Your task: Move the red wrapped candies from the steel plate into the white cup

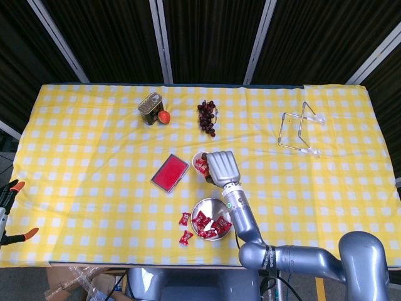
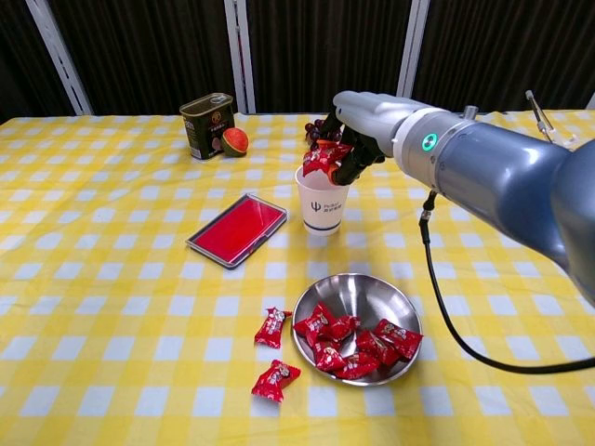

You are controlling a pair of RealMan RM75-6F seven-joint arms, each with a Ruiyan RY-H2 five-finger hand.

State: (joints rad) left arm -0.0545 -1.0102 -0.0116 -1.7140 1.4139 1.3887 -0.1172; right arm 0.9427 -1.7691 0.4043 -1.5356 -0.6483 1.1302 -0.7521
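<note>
Lab test bench, dark curtains (image 2: 316, 46), checked tablecloth (image 2: 112, 279), robot hands (image 1: 12, 188)

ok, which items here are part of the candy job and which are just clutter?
Job:
- red wrapped candies
- steel plate
- white cup
- right robot hand, holding a candy over the cup

Clutter:
- red tray
- tin can
- grapes
- wire stand
</note>
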